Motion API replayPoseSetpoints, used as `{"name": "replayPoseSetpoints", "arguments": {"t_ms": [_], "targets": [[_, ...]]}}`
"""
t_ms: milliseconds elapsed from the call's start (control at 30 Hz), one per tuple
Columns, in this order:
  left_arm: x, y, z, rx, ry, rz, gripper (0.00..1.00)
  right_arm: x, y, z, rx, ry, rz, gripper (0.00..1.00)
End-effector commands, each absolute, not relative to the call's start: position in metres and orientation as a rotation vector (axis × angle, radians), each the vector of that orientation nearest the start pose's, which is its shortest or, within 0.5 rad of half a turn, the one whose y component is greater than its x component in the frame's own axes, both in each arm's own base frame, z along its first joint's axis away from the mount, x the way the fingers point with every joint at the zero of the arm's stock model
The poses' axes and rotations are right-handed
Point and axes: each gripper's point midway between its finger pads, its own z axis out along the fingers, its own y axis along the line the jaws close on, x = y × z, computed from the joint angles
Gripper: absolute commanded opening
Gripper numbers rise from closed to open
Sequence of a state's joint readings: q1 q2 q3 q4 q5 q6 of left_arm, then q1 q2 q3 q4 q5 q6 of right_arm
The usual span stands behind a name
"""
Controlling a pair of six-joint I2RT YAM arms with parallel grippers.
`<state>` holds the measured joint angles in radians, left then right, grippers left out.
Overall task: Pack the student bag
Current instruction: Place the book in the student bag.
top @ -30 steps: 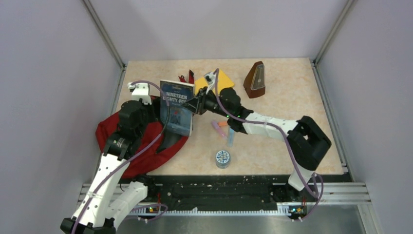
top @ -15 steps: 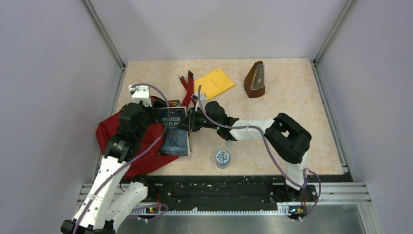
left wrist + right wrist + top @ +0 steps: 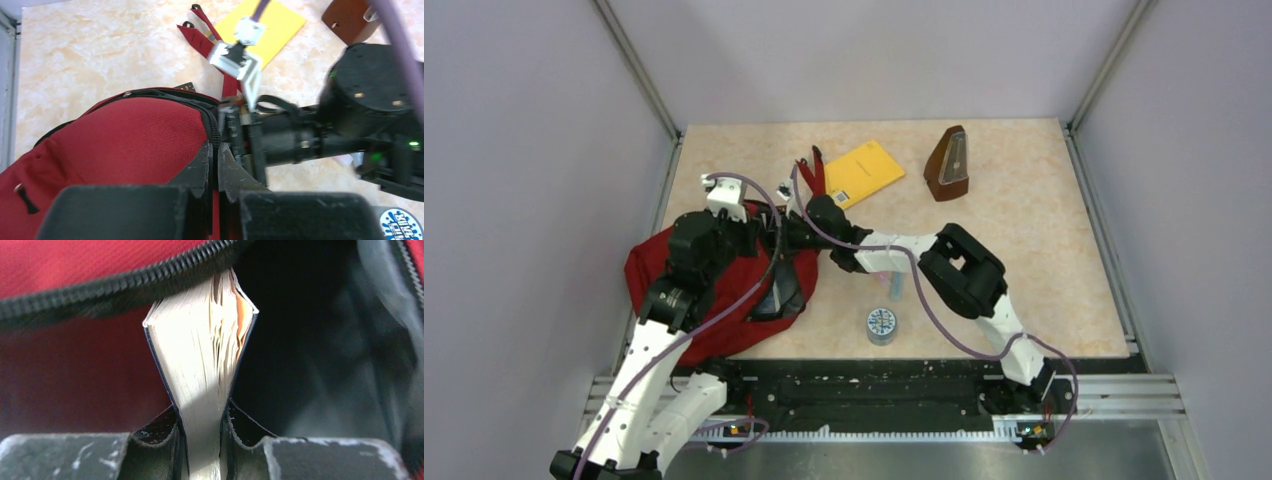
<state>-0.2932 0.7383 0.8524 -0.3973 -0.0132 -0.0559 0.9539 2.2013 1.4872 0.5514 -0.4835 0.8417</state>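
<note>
The red student bag (image 3: 709, 300) lies at the left of the table with its black-zippered opening facing right. My left gripper (image 3: 215, 162) is shut on the bag's zipper edge (image 3: 214, 125) and holds the opening up; in the top view it is at the bag's upper right (image 3: 762, 232). My right gripper (image 3: 202, 440) is shut on a dark-covered paperback book (image 3: 202, 350), page edges towards the camera. The book sits inside the bag's dark opening, under the zipper (image 3: 125, 282). In the top view the right gripper (image 3: 788, 238) is at the bag's mouth and the book is hidden.
A yellow booklet (image 3: 864, 172) and the bag's red straps (image 3: 814, 170) lie behind the bag. A brown metronome (image 3: 948, 165) stands at the back right. A round blue tin (image 3: 881, 326) and a light blue pen (image 3: 896, 288) lie near the front middle.
My right gripper has moved left and down with the book, from above the table into the bag's opening. The book no longer shows from above. The left gripper keeps its hold on the zipper edge.
</note>
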Motion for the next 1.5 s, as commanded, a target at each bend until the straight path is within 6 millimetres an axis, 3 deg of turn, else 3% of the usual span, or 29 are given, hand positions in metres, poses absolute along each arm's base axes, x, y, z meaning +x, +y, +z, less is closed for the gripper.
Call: {"name": "replayPoseSetpoints", "arguments": {"t_ms": [0,167,233,367,500,733,833,1133,1267,1367,1467], "targets": [[0.282,-0.102,0.305,0.237,1.716,-0.342,0.0,0.25,0.603,0.196,-0.611,1.789,1.768,0.0],[0.284,-0.084,0.303,0.167,1.719,-0.248,0.0,0.26,0.618,0.175,-0.579,1.762,1.784,0.0],[0.284,-0.083,0.305,0.16,1.71,-0.245,0.0,0.264,0.622,0.166,-0.602,1.767,1.748,0.12],[0.284,-0.078,0.306,0.145,1.706,-0.224,0.0,0.265,0.62,0.153,-0.66,1.788,1.673,0.45],[0.286,-0.068,0.303,0.099,1.714,-0.174,0.0,0.26,0.606,0.168,-0.697,1.724,1.627,0.65],[0.285,-0.045,0.306,-0.007,1.7,-0.077,0.0,0.246,0.576,0.188,-0.768,1.67,1.562,0.76],[0.285,-0.04,0.305,-0.032,1.703,-0.05,0.0,0.239,0.564,0.195,-0.797,1.661,1.535,0.91],[0.281,-0.021,0.308,-0.129,1.689,0.024,0.0,0.239,0.505,0.203,-0.757,1.702,1.335,0.93],[0.276,0.006,0.309,-0.26,1.67,0.14,0.0,0.244,0.472,0.215,-0.74,1.701,1.214,0.94],[0.274,0.016,0.323,-0.326,1.631,0.17,0.0,0.256,0.446,0.209,-0.702,1.751,1.12,0.95],[0.269,0.025,0.364,-0.38,1.549,0.178,0.0,0.27,0.423,0.196,-0.645,1.795,1.008,0.96]]}}
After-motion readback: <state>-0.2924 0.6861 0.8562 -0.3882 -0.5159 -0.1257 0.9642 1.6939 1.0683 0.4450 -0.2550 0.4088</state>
